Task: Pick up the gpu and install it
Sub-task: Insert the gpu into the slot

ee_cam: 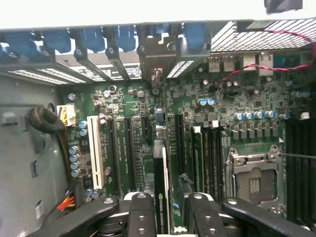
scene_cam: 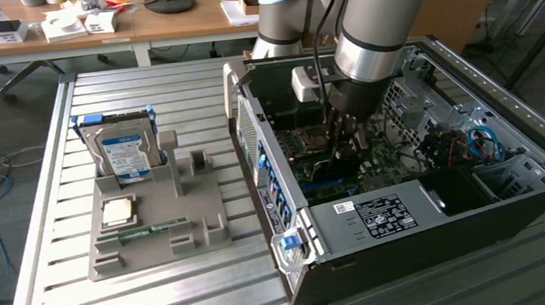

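Gripper [ee_cam: 162, 217] stands part open around the gpu [ee_cam: 161, 173] edge-on over the motherboard [ee_cam: 128, 123] below; light, stiff, fragile card, best held by its edges.

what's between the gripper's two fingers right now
The gpu, seen edge-on in the wrist view, sits between the gripper fingers above the motherboard.

on the slatted table [scene_cam: 55, 211], the open computer case [scene_cam: 506, 201] lies at three o'clock of the parts holder [scene_cam: 153, 225]. the hard drive [scene_cam: 123, 152] stands at the holder's twelve o'clock end; the memory stick [scene_cam: 143, 230] lies toward six.
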{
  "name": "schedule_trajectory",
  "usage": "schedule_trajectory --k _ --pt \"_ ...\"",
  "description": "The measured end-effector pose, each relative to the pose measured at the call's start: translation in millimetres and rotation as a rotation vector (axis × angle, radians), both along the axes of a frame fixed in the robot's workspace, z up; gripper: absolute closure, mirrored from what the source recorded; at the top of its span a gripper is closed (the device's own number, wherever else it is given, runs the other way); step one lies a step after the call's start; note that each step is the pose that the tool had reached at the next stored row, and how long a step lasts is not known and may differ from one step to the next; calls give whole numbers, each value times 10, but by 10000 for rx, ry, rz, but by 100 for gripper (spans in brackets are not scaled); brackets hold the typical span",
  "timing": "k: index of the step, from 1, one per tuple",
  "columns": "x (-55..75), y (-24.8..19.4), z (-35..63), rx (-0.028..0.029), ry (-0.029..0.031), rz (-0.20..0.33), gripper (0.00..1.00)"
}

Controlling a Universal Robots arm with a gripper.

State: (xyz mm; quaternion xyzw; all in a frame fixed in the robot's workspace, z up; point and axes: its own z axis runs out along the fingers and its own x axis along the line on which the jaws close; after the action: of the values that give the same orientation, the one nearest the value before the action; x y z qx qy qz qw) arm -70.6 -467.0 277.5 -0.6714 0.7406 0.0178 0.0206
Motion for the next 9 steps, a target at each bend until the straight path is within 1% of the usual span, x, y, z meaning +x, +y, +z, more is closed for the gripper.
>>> schedule_trajectory --k 9 --pt "2 4 223 2 0 0 67"
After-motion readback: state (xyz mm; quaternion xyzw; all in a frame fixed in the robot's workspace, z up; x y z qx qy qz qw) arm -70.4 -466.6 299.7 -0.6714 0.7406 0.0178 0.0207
